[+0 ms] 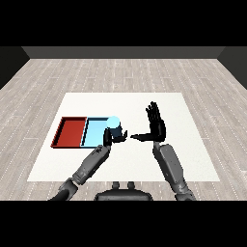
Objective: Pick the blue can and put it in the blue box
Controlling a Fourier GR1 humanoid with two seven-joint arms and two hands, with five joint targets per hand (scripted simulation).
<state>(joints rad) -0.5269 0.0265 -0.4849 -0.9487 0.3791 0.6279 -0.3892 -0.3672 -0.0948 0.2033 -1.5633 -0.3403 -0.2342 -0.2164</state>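
Rising from the lower corners, both grey forearms reach across the white counter [193, 159]. The left forearm slants up and inward, and the left hand [114, 138] curls round the blue can [114, 125], holding it upright at the right edge of the light blue tray [94, 131]. Just beside it, the right hand [155, 126] stands with fingers straight and pointing away, thumb stretched toward the can, holding nothing. Left of the blue tray lies the red tray [71, 131], the two touching.
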